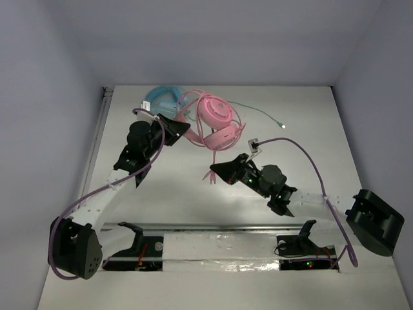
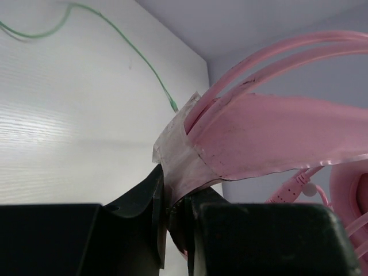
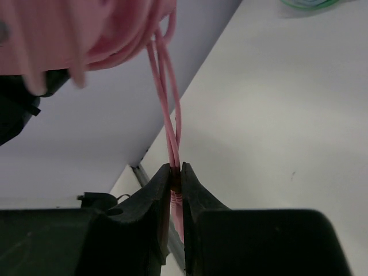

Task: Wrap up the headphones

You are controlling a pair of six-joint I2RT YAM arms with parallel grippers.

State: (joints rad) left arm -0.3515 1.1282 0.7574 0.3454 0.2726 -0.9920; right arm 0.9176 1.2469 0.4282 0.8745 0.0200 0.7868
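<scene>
The pink headphones (image 1: 216, 111) are held up off the table at the back centre, with loops of their thin pink cable (image 1: 215, 155) lying around the earcups. My left gripper (image 1: 184, 129) is shut on the headband; in the left wrist view the jaws (image 2: 172, 210) pinch the headband's flat pink strap (image 2: 276, 132) where the thin double bands (image 2: 276, 57) join it. My right gripper (image 1: 213, 173), below the earcups, is shut on two strands of the cable (image 3: 167, 103), pinched at the fingertips (image 3: 175, 178), with the plug end hanging behind.
Light blue headphones (image 1: 161, 98) lie at the back, just left of the pink ones. Their green cable (image 1: 258, 113) trails right across the table to its plug (image 1: 282, 126). White walls close in the back and both sides.
</scene>
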